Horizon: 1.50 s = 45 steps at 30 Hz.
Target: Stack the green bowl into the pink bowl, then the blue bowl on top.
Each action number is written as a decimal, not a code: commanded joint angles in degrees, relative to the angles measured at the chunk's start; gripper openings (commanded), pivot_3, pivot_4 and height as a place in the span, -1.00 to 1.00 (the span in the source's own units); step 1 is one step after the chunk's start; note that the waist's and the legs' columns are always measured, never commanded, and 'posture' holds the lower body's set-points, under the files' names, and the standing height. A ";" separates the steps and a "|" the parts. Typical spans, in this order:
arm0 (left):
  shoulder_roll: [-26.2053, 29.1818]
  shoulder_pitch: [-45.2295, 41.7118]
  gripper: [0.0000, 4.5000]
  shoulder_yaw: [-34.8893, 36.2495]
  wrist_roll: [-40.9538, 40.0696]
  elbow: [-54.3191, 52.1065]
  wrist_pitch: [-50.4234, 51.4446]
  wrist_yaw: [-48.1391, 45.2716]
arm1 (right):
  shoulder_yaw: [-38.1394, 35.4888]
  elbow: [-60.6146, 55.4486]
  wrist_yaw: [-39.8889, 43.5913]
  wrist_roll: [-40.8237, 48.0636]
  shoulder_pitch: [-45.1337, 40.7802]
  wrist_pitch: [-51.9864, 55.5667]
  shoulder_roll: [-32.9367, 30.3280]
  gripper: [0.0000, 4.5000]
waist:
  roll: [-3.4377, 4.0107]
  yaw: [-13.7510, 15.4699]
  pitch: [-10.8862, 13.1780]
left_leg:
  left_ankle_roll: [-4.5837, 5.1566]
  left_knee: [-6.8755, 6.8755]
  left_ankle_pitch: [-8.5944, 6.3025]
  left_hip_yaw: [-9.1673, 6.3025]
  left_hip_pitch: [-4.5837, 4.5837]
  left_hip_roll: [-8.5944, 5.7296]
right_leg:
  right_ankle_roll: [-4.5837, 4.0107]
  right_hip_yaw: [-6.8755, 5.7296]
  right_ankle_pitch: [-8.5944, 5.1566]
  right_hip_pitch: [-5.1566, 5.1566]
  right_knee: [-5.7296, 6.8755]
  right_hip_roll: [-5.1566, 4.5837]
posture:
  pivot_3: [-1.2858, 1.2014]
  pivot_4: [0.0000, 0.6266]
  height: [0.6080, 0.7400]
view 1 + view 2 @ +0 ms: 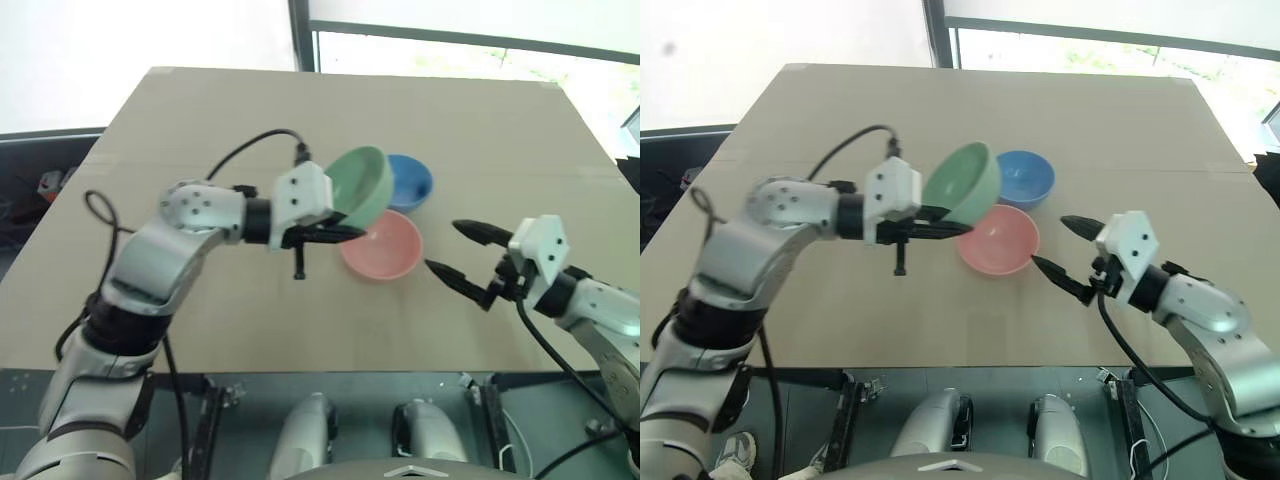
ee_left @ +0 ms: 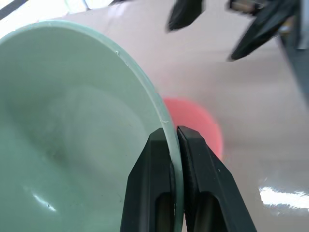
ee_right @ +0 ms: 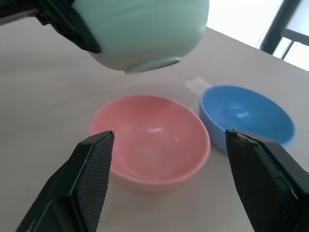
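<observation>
Pale mint green, smooth and rigid: the green bowl (image 1: 362, 186) hangs tilted in the air just above and beside the pink bowl (image 1: 383, 246), your landmark on the tan table (image 1: 200, 130). Your left gripper (image 1: 340, 232) is clamped tight on the green bowl's rim, one finger inside the wall and one outside, as the left wrist view confirms. You should judge this bowl light, stiff and slick-surfaced; a thin rim pinch can let it swing or slip, so keep the wrist level before release. The pink bowl sits upright and empty, with the blue bowl (image 1: 409, 181) touching or just behind it on the far side. Your right gripper (image 1: 458, 251) stands partly open and empty, near the pink bowl's right edge. For the blue bowl, take the rim the same way.
</observation>
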 commanded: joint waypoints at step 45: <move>-9.21 -6.90 0.54 13.75 -2.44 21.56 -0.65 -7.02 | -13.12 -0.20 -5.73 4.96 11.97 -4.44 -11.43 0.72 | 0.02 -0.43 -0.03 | 0.36 0.53 -0.21 0.09 -0.03 0.23 | 0.05 0.25 0.00 0.09 0.09 0.00 | 0.03 -0.52 1.00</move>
